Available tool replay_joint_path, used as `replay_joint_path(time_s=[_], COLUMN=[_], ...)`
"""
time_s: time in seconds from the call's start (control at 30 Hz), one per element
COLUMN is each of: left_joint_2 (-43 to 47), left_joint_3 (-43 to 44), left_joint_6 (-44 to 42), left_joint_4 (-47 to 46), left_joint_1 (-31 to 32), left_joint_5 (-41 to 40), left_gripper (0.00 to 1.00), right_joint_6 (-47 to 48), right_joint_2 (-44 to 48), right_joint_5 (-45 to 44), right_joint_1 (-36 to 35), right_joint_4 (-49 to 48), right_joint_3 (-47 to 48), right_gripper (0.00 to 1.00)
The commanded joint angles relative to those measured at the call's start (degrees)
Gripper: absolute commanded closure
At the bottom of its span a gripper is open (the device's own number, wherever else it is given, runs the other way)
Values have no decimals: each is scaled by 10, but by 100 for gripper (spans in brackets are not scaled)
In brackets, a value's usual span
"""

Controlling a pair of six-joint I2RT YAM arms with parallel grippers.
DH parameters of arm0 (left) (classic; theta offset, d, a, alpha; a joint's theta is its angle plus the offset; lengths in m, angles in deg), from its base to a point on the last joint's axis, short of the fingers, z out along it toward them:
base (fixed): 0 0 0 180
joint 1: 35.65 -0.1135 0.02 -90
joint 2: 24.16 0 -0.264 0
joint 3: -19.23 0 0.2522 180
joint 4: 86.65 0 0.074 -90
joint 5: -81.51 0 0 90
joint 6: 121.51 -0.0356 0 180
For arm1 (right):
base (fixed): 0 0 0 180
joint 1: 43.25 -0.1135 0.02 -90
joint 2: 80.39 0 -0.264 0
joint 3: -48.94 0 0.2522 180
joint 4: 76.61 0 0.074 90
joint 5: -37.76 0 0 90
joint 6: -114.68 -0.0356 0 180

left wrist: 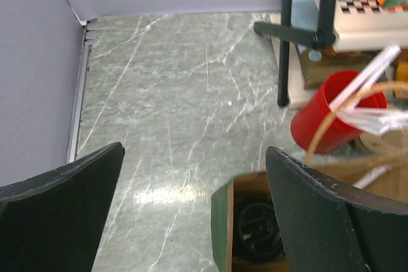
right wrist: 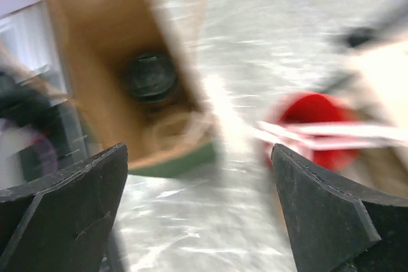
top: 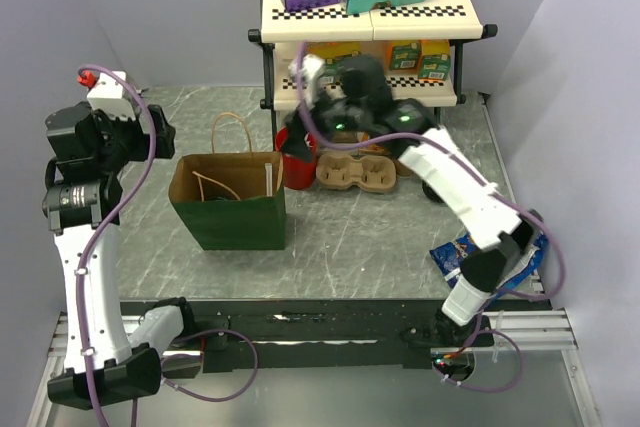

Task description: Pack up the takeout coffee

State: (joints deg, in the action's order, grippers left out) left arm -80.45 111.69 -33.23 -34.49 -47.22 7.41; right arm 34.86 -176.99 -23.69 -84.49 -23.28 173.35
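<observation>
R gripper raised, jaws wide; coffee inside bag.

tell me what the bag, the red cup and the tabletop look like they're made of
bag: paper, it seems, matte green outside and brown kraft inside, with thin looped handles. red cup: probably plastic, smooth and uniformly coloured, though coated paper is possible. tabletop: grey-green marble look with white veins and a soft glare; real stone or printed laminate, can't tell.
</observation>
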Motion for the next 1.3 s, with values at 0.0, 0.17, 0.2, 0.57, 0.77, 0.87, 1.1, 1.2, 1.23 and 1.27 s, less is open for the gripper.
replay_joint_path(time_s=[0.0,0.17,0.2,0.57,0.77,0.87,1.1,1.2,1.23,1.27], left_joint_2=[-1,-27,-33,-123,-161,-170,-148,-114,-95,-86], left_joint_3=[-6,-21,-21,44,138,189,181,90,61,32], left_joint_6=[44,67,69,63,49,44,47,48,46,43], left_joint_4=[-65,-116,-122,-186,-203,-223,-283,-341,-350,-354], left_joint_1=[-5,-5,-6,-6,-8,-13,-15,-14,-14,-15], left_joint_5=[-34,-44,-45,-82,-121,-141,-157,-137,-120,-98], left_gripper=[1,1,1,1,0,1,1,1,1,0], right_joint_6=[14,-12,-15,87,92,135,168,160,146,135], right_joint_2=[90,85,84,171,173,210,219,230,228,224], right_joint_5=[-188,-470,-501,-557,-546,-587,-583,-573,-571,-568], right_joint_1=[18,19,19,49,106,111,113,114,114,115], right_joint_4=[-6,27,35,-34,-100,-257,-327,-347,-342,-330], right_joint_3=[-13,-30,-32,-127,-8,-39,-40,-71,-74,-77], right_gripper=[0,0,0,0,0,0,0,0,0,0])
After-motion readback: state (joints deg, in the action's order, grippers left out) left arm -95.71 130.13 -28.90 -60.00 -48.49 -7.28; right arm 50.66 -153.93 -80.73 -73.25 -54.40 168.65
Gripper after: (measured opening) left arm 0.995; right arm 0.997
